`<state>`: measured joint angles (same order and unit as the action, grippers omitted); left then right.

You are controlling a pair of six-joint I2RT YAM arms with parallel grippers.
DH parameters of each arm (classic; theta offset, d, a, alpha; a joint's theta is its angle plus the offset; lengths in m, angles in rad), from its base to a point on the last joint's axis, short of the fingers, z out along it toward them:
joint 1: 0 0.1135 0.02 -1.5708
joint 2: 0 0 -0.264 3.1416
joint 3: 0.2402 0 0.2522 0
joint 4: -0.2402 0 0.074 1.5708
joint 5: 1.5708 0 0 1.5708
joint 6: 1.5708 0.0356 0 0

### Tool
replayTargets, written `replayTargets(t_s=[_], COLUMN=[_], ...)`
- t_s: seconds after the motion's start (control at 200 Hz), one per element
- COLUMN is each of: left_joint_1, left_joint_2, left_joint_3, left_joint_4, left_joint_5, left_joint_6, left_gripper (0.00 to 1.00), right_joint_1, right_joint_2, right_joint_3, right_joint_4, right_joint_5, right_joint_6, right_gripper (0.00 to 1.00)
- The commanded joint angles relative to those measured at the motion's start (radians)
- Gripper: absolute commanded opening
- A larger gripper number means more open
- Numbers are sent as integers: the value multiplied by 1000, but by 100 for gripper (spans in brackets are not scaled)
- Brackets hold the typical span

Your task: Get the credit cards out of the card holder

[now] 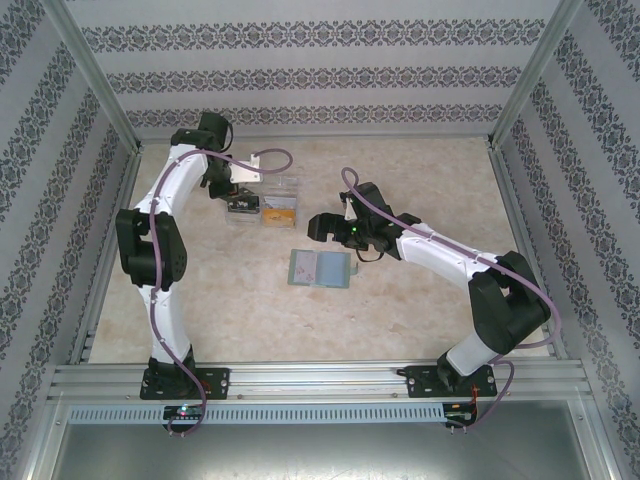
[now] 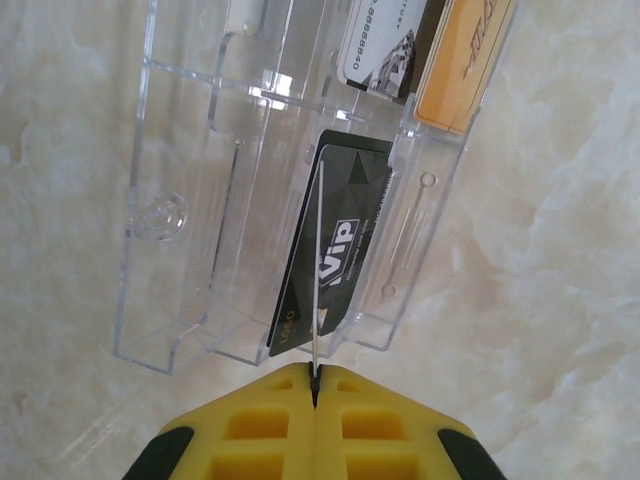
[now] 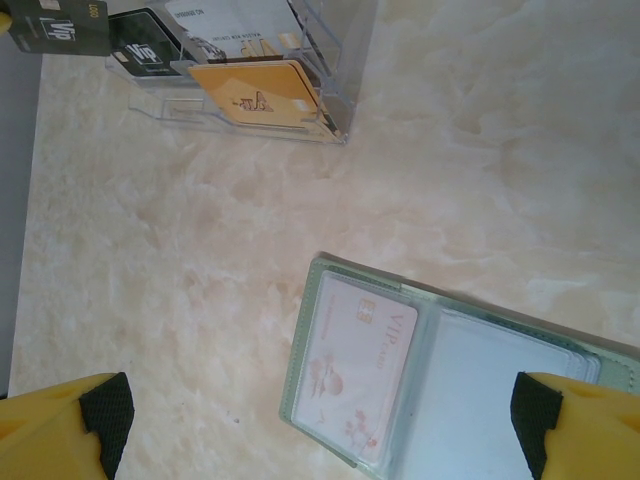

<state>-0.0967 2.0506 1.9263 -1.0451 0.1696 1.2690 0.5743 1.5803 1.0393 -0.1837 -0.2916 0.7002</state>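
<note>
The sage-green card holder [image 1: 320,268] lies open on the table, and a whitish-pink VIP card [image 3: 360,370] sits in its left pocket [image 3: 305,350]. My right gripper [image 3: 322,412] hovers open above it; it also shows from above [image 1: 318,228]. My left gripper [image 2: 315,380] is shut on a card seen edge-on as a thin pale line [image 2: 319,260], held over the clear tray [image 2: 190,180]. In the right wrist view that held card [image 3: 55,25] looks dark with VIP lettering. In the tray are a black card [image 2: 345,200], a whitish card [image 2: 385,50] and an orange-yellow card [image 2: 465,60].
The clear tray [image 1: 265,200] stands at the back centre-left, beyond the card holder. Patterned walls and metal frame posts [image 1: 100,100] enclose the marbled table [image 1: 420,180]. A purple cable [image 1: 270,155] loops off the left arm near the tray.
</note>
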Motion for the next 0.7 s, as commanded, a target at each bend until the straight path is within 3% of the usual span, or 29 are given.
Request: replayTargets(t_s=[0.0, 0.694], left_joint_1=[-15, -81], left_joint_2=[22, 102], left_joint_3=[8, 8], left_joint_4=[25, 53], left_joint_5=[-43, -148], left_joint_6=[60, 99], left_gripper=[0, 2], right_joint_1=[13, 5], right_joint_2=[4, -3], right_joint_3=[28, 14], right_joint_4=[-10, -15], right_joint_5=[19, 17], right_joint_6=[-11, -11], right_gripper=[98, 98])
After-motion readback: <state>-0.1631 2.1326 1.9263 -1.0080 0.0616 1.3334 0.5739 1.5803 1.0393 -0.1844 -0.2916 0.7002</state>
